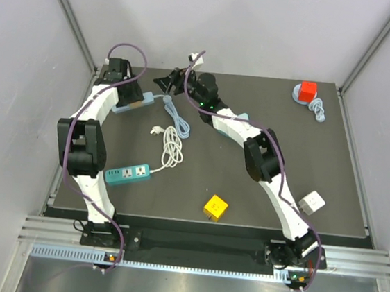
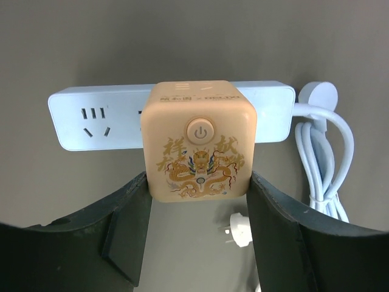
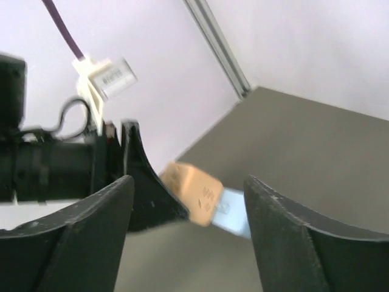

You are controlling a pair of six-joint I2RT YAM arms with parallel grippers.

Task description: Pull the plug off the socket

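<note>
A tan cube plug [image 2: 197, 140] with a gold dragon print is held above a light blue power strip [image 2: 79, 118] at the back left of the table [image 1: 267, 126]. My left gripper [image 2: 199, 179] has one finger against each side of the cube's near end and is shut on it. In the top view the left gripper [image 1: 121, 86] covers the plug; the strip [image 1: 135, 103] shows beside it. My right gripper [image 1: 168, 82] hovers open and empty just right of the strip. Its wrist view [image 3: 187, 182] shows the plug [image 3: 193, 191] and strip [image 3: 234, 210] ahead between its fingers.
A white cable [image 1: 173, 144] lies coiled mid-table, with its loose white plug [image 2: 241, 231]. A teal power strip [image 1: 127, 174], a yellow cube [image 1: 215, 207], a white adapter [image 1: 312, 202] and a red-and-blue item [image 1: 307, 92] lie around. Grey walls enclose the table.
</note>
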